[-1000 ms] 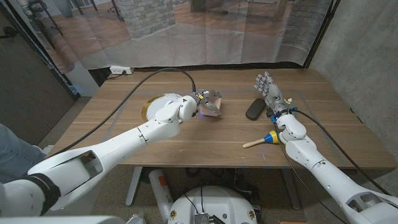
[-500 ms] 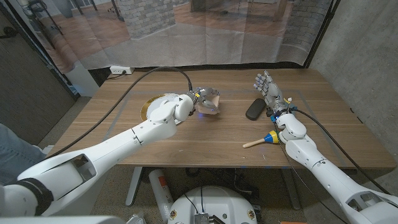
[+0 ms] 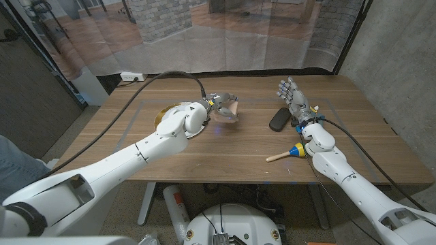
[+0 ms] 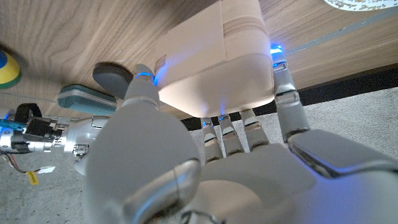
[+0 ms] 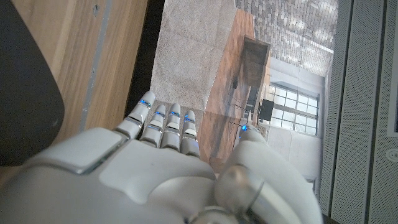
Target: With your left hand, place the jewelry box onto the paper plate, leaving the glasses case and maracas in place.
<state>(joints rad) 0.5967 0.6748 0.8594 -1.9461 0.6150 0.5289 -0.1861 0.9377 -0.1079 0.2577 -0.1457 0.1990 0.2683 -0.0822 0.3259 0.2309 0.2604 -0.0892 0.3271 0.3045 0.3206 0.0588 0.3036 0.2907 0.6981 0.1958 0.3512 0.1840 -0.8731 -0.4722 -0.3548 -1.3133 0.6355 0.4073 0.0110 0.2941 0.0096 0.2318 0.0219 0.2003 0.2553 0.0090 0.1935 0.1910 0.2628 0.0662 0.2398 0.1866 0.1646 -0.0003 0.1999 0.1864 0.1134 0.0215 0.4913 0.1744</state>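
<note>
My left hand (image 3: 215, 107) grips the pale wooden jewelry box (image 3: 227, 109) from its side and holds it just above the table. In the left wrist view my fingers (image 4: 283, 93) wrap the jewelry box (image 4: 217, 56). The paper plate (image 3: 165, 113) lies left of the box, mostly hidden under my left forearm; its rim (image 4: 367, 4) shows in the wrist view. The dark glasses case (image 3: 278, 120) lies at centre right, and the maraca (image 3: 289, 152) is nearer me. My right hand (image 3: 293, 95) stands open beside the case, fingers up.
A black cable (image 3: 163, 82) runs from my left arm across the table's far left part. The glasses case (image 5: 25, 81) shows close beside my right hand (image 5: 155, 162). The glasses case (image 4: 84, 98) and maraca (image 4: 6, 65) lie to the right of the held box.
My left hand has carried the jewelry box a little farther from me and slightly left, toward the plate. The right hand, case and maraca have not moved.
</note>
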